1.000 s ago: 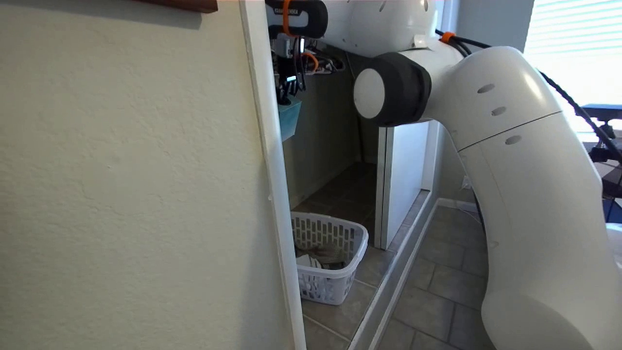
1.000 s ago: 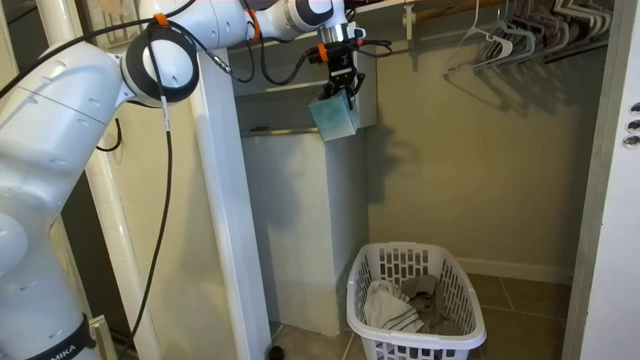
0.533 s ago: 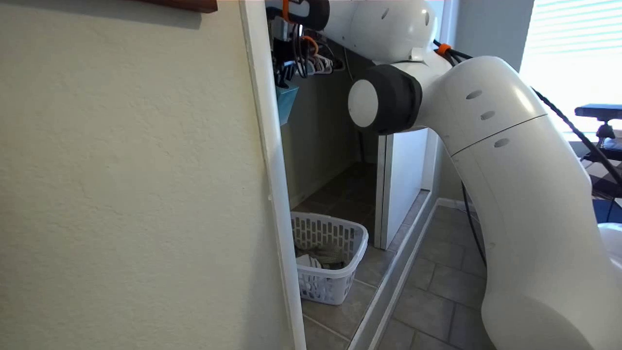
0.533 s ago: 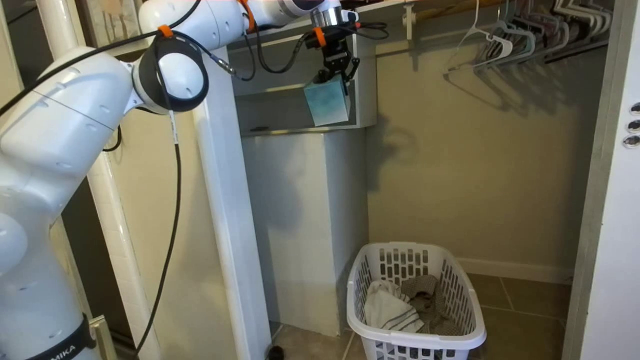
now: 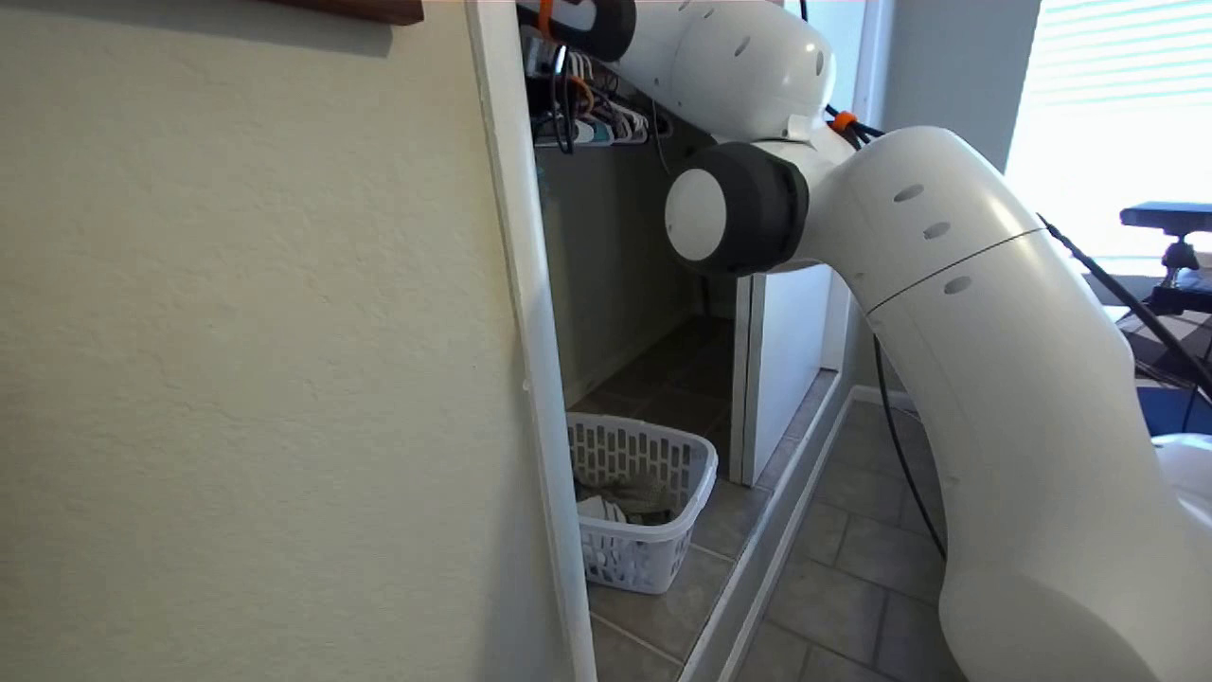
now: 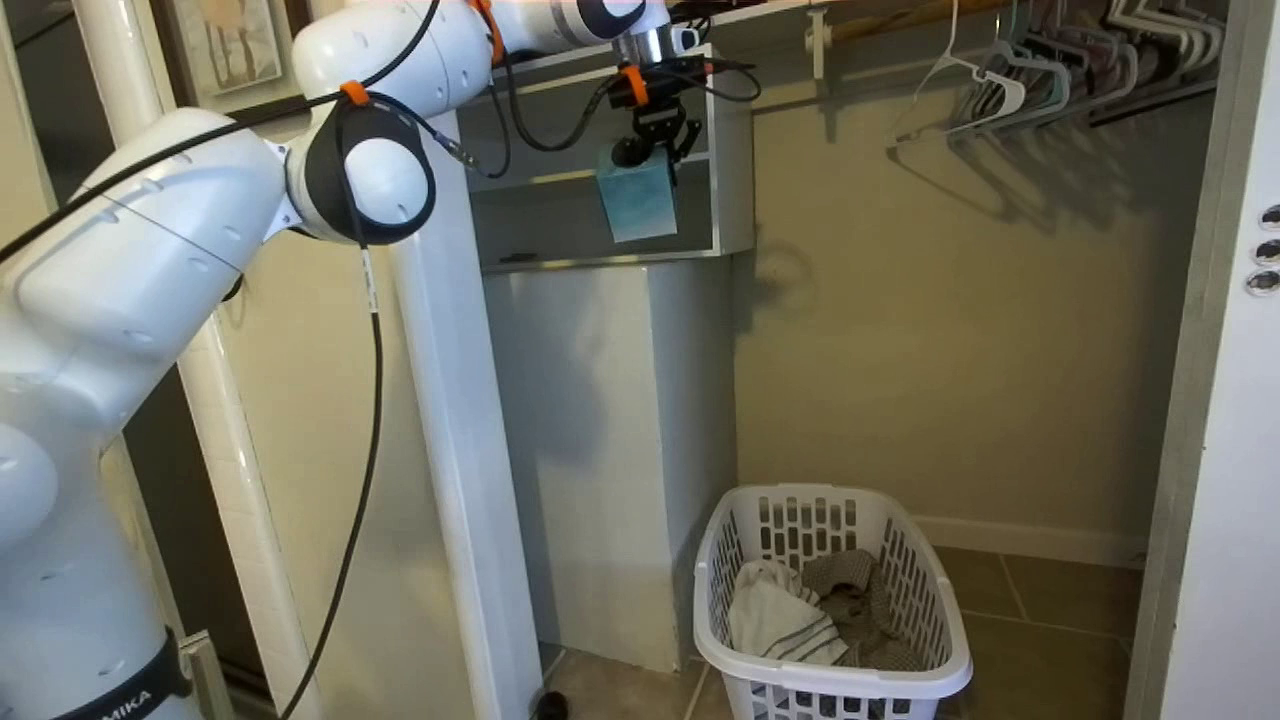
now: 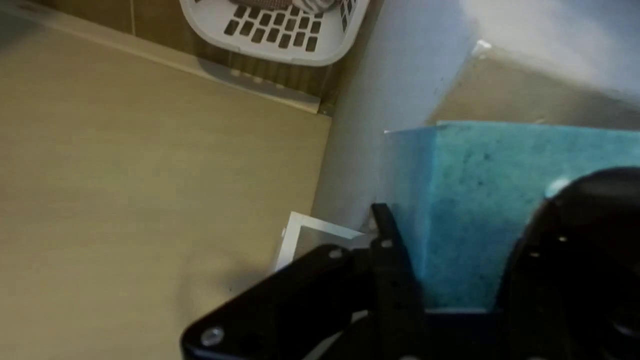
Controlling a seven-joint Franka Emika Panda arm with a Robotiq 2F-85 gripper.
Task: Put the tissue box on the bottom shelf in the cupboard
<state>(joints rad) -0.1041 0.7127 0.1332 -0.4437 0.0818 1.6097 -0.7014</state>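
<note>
The teal-blue tissue box (image 6: pixel 645 205) is held in the air in front of the cupboard's lower shelf opening. My gripper (image 6: pixel 657 155) is shut on its upper part from above, one finger on each side. In the wrist view the tissue box (image 7: pixel 480 165) fills the right side between the black fingers of the gripper (image 7: pixel 472 210). The cupboard (image 6: pixel 733 160) has stacked shelves, and its bottom shelf (image 6: pixel 570 264) shows a pale front edge below and behind the box. I cannot tell whether the box is past that edge. In an exterior view the door frame (image 5: pixel 535 313) hides the gripper and nearly all of the box.
A white laundry basket (image 6: pixel 850 682) with cloths stands on the floor below, right of the shelf unit's base (image 6: pixel 590 450). Hangers (image 6: pixel 1010 90) hang on the rail at the right. A small dark item (image 6: pixel 520 258) lies on the bottom shelf's left part.
The gripper and tissue box have moved up and left, toward the shelf opening, and the box hangs less tilted. In an exterior view they have slipped behind the door frame.
</note>
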